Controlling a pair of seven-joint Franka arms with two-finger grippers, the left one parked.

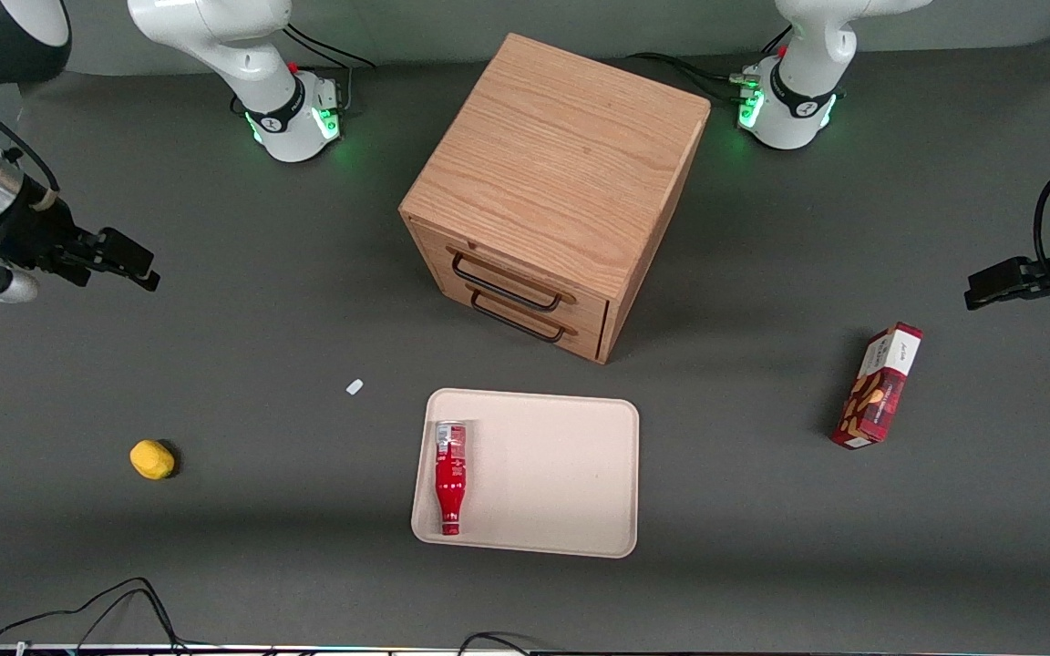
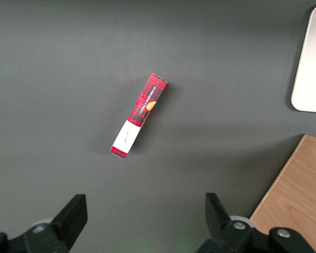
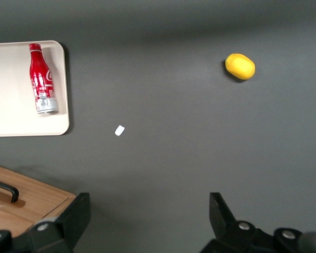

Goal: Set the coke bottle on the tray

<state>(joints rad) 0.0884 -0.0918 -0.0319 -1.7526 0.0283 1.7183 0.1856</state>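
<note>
Coke bottle [image 1: 450,476]: lying on its side inside the tray, close along the tray's short edge toward my end of the table; red cap toward the front camera, silvery-grey base toward the cabinet.

Tray [image 1: 552,474]: flat on the desk, directly in front of the wooden cabinet's drawers; it holds nothing but the bottle.

My gripper [image 1: 124,260]: raised above the desk near its edge at my working end, well apart from the tray; fingers spread wide, nothing between them (my wrist view shows only bare desk between the two tips).

Key relation: the bottle lies sideways from my gripper, toward the middle of the desk and nearer the front camera than I am. Its long axis runs parallel to the tray's short edge, roughly crosswise to the line from my gripper to it.

Nearer arm: mine; the bottle rests at the tray edge closest to my end.

Task standing (my judgement): the bottle already rests wholly within the tray rim, so the placement looks complete; I see no further move needed on it.

Wooden cabinet [image 1: 561,173]: mid-desk, two drawers with dark handles, both shut as far as I can see.

Yellow object [image 1: 152,458]: small, rounded, on the desk between my end and the tray.

White scrap [image 1: 355,386]: tiny, off the tray's corner nearest the cabinet.

Snack box [image 1: 878,386]: red, toward the parked arm's end.
</note>
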